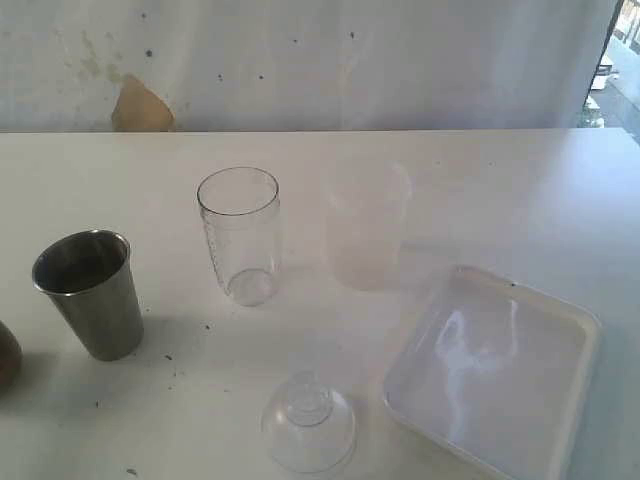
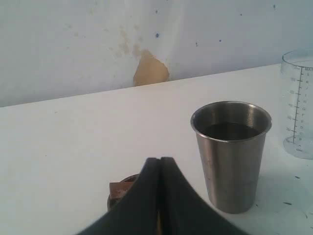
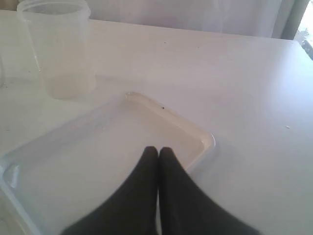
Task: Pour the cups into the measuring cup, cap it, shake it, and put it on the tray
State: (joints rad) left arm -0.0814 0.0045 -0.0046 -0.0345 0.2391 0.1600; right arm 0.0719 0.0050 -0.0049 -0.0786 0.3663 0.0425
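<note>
The clear measuring cup (image 1: 240,236) stands upright mid-table, its marked side also showing in the left wrist view (image 2: 299,103). A frosted whitish cup (image 1: 366,228) (image 3: 58,49) stands to its right. The steel tumbler (image 1: 90,293) (image 2: 231,154) is at the left and holds dark liquid. Only an edge of the brown wooden cup (image 1: 6,355) (image 2: 119,192) shows at the far left. The white tray (image 1: 492,372) (image 3: 98,156) lies empty at the front right. My left gripper (image 2: 160,160) is shut, empty, above the wooden cup. My right gripper (image 3: 158,149) is shut, empty, over the tray. Neither gripper shows in the exterior view.
A clear dome lid (image 1: 308,421) lies on the table at the front, between the steel tumbler and the tray. A white wall with a patch of peeled paint (image 1: 140,105) (image 2: 150,68) runs behind the table's far edge.
</note>
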